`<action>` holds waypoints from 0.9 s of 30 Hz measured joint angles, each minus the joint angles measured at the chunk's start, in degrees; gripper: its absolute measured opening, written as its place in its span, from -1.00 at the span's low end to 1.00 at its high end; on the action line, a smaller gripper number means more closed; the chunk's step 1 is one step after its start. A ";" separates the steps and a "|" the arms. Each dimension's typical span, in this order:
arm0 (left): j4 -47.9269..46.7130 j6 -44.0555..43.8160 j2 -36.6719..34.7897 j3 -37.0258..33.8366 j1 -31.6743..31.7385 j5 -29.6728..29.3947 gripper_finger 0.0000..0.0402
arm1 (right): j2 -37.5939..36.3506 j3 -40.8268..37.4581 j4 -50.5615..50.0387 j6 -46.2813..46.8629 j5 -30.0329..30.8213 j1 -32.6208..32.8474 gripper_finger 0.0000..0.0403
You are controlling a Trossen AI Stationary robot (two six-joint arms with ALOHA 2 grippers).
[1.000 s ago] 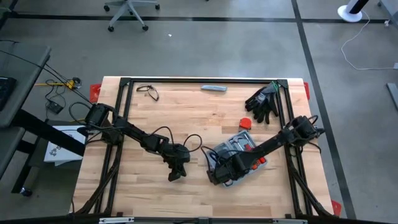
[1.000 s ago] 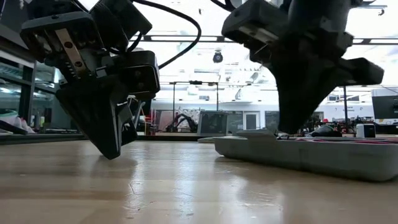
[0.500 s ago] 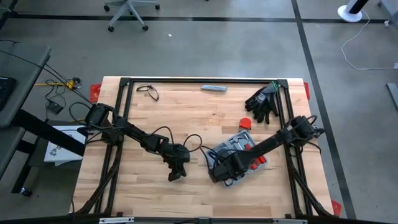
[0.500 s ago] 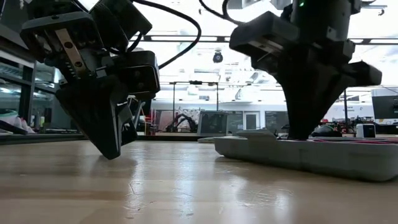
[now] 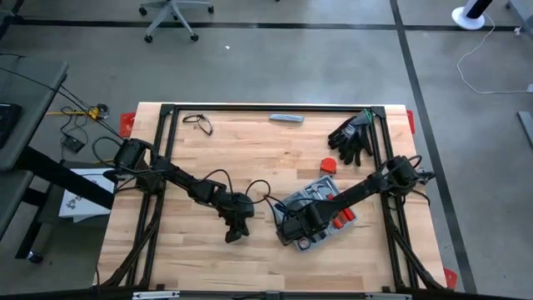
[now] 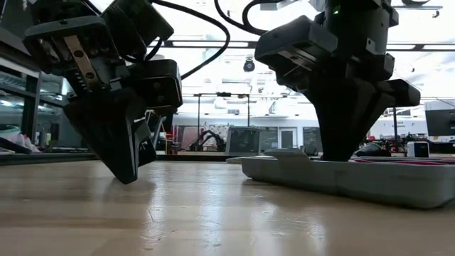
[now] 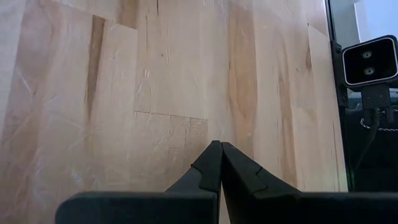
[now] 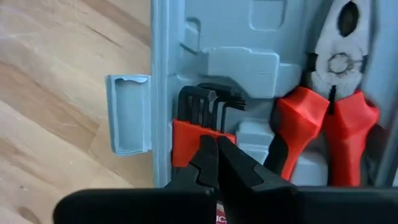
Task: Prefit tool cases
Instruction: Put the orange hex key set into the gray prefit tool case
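Note:
The grey-blue tool case [image 5: 321,210] lies open and flat on the table right of centre. Its moulded recesses hold red-handled pliers [image 8: 323,118] and a set of black hex keys in a red holder [image 8: 199,134], and its latch tab [image 8: 129,113] sticks out over the wood. My right gripper [image 5: 291,228] [image 8: 214,142] is shut and stands over the case's left end [image 6: 338,158]. My left gripper [image 5: 237,231] [image 7: 219,144] is shut and points down just above bare wood to the left of the case [image 6: 128,178]. My right gripper presses its shut fingertips [image 8: 211,155] down on the red hex-key holder [image 8: 186,140], beside the case's latch-side edge. The fingers come from above, almost straight down. The case lies flat on the table beneath them [image 6: 313,174].
Black gloves [image 5: 354,137] lie at the far right. A slim grey bar [image 5: 286,118] and a pair of glasses [image 5: 198,122] lie along the far edge. A small red object [image 5: 330,165] sits just beyond the case. A camera [image 7: 370,59] stands at the table's edge. Bare wood lies near left.
My right gripper has turned a little and settled lower onto the case's inside. The case has slid slightly toward the table's left edge.

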 joint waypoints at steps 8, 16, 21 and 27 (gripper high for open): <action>-0.01 -0.11 0.00 -0.02 0.00 -0.02 -1.00 | 2.93 0.28 3.69 -1.42 -4.94 -0.33 -1.00; 0.01 -0.07 0.00 -0.02 0.00 -0.28 -1.00 | 3.15 0.28 3.40 -2.06 -5.34 -1.75 -1.00; 0.05 -0.25 0.00 -0.02 0.00 0.09 -1.00 | 2.51 1.07 4.34 -2.29 -2.29 -1.77 -1.00; 0.36 -1.69 0.00 -0.02 0.00 0.37 -1.00 | -0.04 2.00 3.67 -1.42 3.23 -0.39 -1.00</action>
